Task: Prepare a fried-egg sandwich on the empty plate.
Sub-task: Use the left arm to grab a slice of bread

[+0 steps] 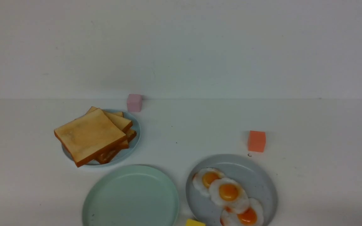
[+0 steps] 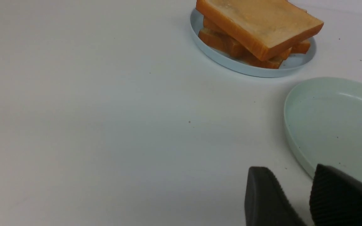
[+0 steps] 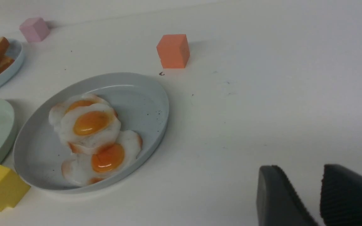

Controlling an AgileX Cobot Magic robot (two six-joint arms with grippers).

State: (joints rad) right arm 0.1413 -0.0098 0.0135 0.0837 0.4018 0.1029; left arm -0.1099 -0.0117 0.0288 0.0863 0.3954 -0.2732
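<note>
Toast slices (image 1: 90, 135) for the sandwich lie in a skewed stack on the small light-blue plate (image 1: 137, 133) at the left of the bench (image 1: 309, 125). Three fried eggs (image 1: 228, 192) overlap in a row on the grey-blue plate (image 1: 259, 175) at the near right. Just beside that plate, nearer than the toast, the mint-green plate (image 1: 130, 197) sits bare. A pink cube (image 1: 134, 102) stands beyond the toast by the back wall. An orange cube (image 1: 256, 141) stands just beyond the grey-blue plate, and a yellow block (image 1: 195, 223) sits at the near edge between the two large plates. The left hand (image 2: 289, 171) hangs over the bench at the mint-green plate's rim, fingers parted and holding nothing. The right hand (image 3: 300, 168) hangs over bare bench to the right of the eggs, fingers likewise apart and empty.
</note>
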